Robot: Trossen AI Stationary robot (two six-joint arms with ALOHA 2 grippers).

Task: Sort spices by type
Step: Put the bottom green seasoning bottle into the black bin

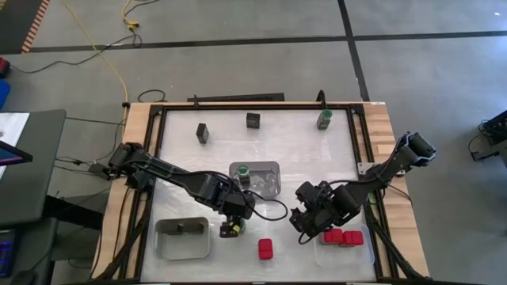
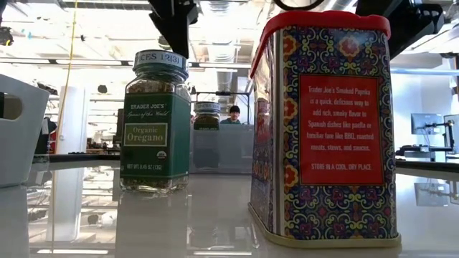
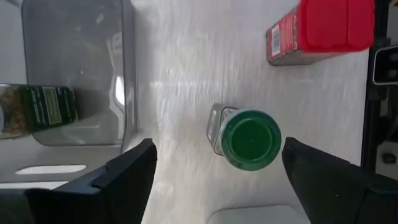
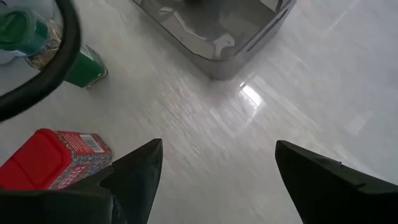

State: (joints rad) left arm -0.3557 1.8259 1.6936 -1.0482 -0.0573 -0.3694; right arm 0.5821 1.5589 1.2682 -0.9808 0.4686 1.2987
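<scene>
The left arm reaches from the table's 9 o'clock edge toward the centre, its wrist bent down so the left gripper (image 1: 232, 226) hangs over a green-lidded jar (image 3: 250, 139). The jaws stand wide apart, one on each side of the jar, neither touching it; the jar stands upright on the bare table, free of the gripper. At about 5 o'clock from that jar stands a lone red-topped tin (image 1: 265, 249), near but apart. At 9 o'clock from the jar lies a grey tray (image 1: 182, 239). At 12 o'clock from it, a clear tray (image 1: 265, 169) holds another green-lidded jar (image 1: 244, 170).

The right arm comes in from the 3 o'clock edge, elbow bent, and the right gripper (image 1: 305, 227) hovers between the lone tin and a tray with two red tins (image 1: 343, 236). Its jaws are wide open and hold nothing.

Along the far edge, at 12 o'clock, stand two dark boxes (image 1: 203, 132) and a third green jar (image 1: 324, 119), well apart.
</scene>
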